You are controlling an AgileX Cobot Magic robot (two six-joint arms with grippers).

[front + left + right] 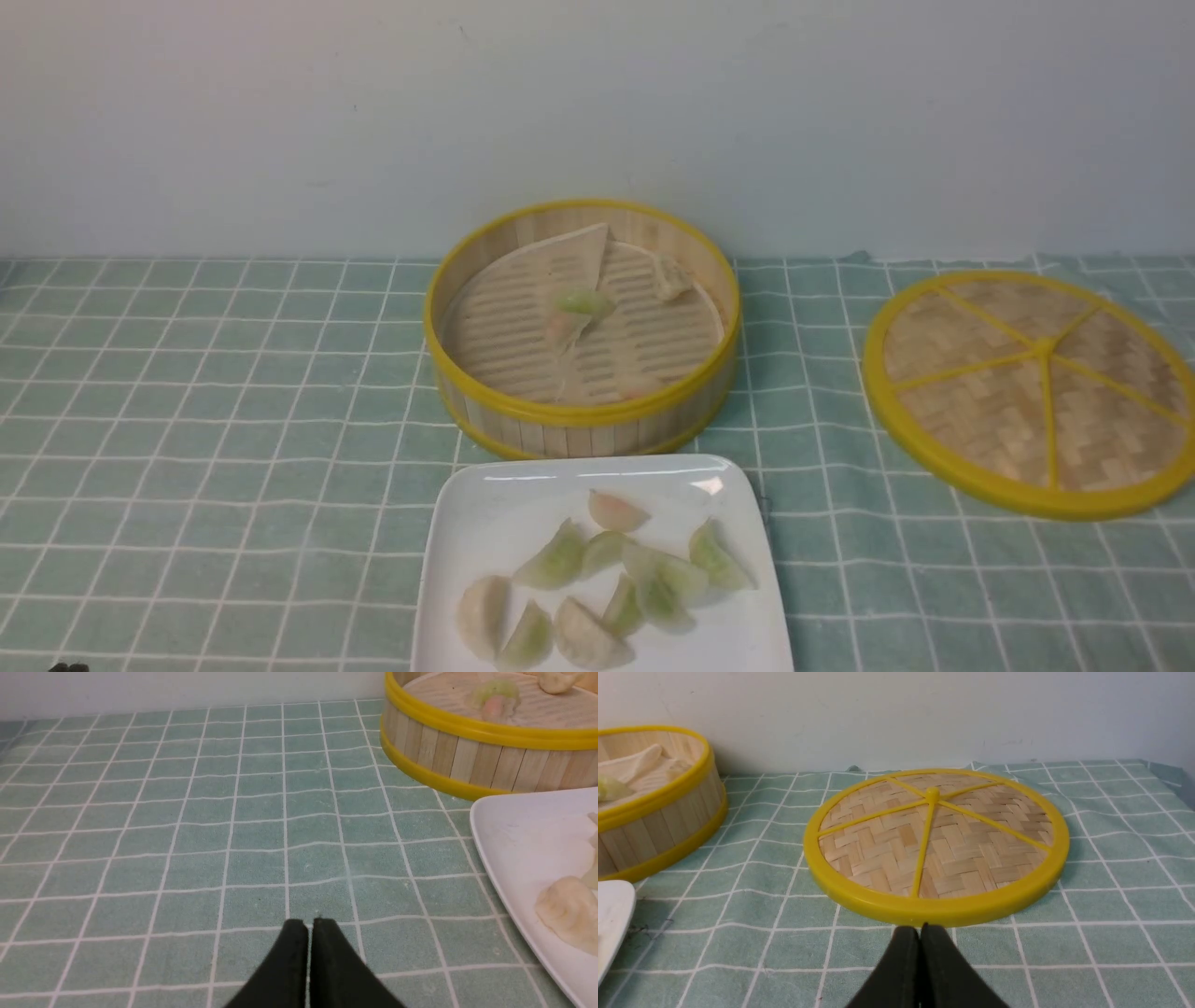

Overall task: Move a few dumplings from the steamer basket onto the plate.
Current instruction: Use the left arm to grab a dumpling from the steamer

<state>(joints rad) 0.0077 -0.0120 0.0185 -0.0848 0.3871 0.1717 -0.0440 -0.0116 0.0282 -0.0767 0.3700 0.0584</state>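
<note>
Closed end effectors (308, 924) (920, 928): wrist views only

Setting: a staged tabletop bench dressed as a dining surface, most likely a test or demonstration room rather than a home kitchen. Evidence: a pale green cloth (233, 420) with a white grid lies under the steamer basket (579, 434). Directly behind the basket stands a bare whitish wall (373, 112), with the cloth's edge rumpled against it. A woven lid (1027, 392) lies flat to the basket's right, and a white square plate (495, 523) sits just in front of it.
</note>
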